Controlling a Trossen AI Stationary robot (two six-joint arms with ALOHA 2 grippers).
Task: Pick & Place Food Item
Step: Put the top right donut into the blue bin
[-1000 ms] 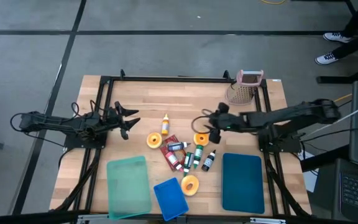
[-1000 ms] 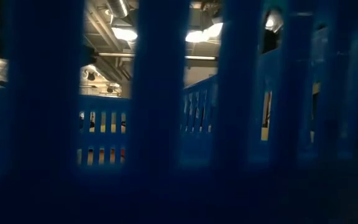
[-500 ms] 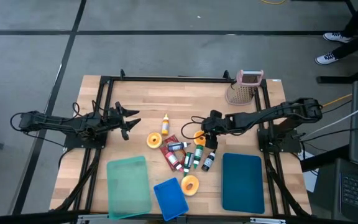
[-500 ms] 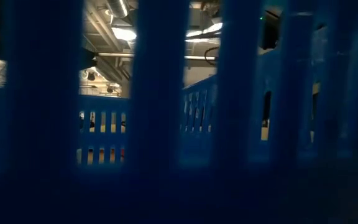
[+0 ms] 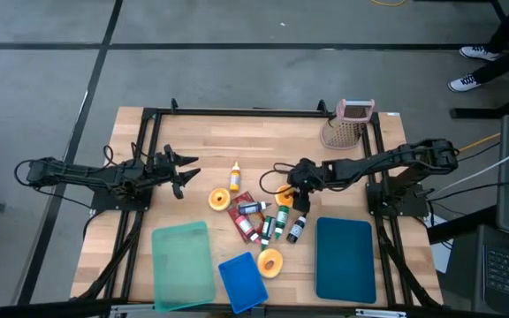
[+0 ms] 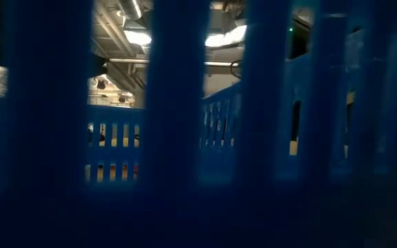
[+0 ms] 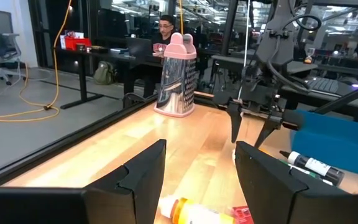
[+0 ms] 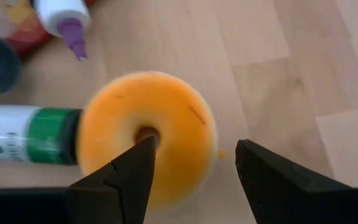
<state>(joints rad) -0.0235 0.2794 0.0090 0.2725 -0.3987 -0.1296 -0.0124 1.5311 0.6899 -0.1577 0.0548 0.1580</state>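
Observation:
An orange doughnut (image 5: 283, 198) (image 8: 148, 134) lies flat on the wooden table (image 5: 263, 141), beside a heap of small bottles (image 5: 277, 225) and a red packet (image 5: 242, 216). My right gripper (image 5: 288, 188) (image 8: 191, 168) is open and tipped down over this doughnut. One finger (image 8: 123, 177) stands over the hole, the other (image 8: 272, 180) past the doughnut's rim. Two more doughnuts (image 5: 220, 200) (image 5: 270, 262) lie flat nearer the left and the near edge. My left gripper (image 5: 184, 172) (image 7: 201, 168) waits open and level at the table's left, holding nothing. My right gripper comes at the doughnut slanting from above and from the table's right. One finger is over the ring by the hole (image 8: 146, 132) and the other is outside the rim. I cannot tell whether a fingertip touches the doughnut, which lies flat on the table.
A pale green tray (image 5: 184, 263), a blue slatted basket (image 5: 242, 281) and a dark teal tray (image 5: 344, 258) line the near edge. The basket fills the low view (image 6: 178, 103). A pink grater (image 5: 347, 124) (image 7: 178, 74) stands far right. A yellow bottle (image 5: 234, 175) lies mid-table.
My right gripper has gone down and toward the table's left and near edge, onto the orange doughnut by the bottles, and has tipped more steeply downward. Its fingers have stayed open. The doughnut and bottles have kept their places.

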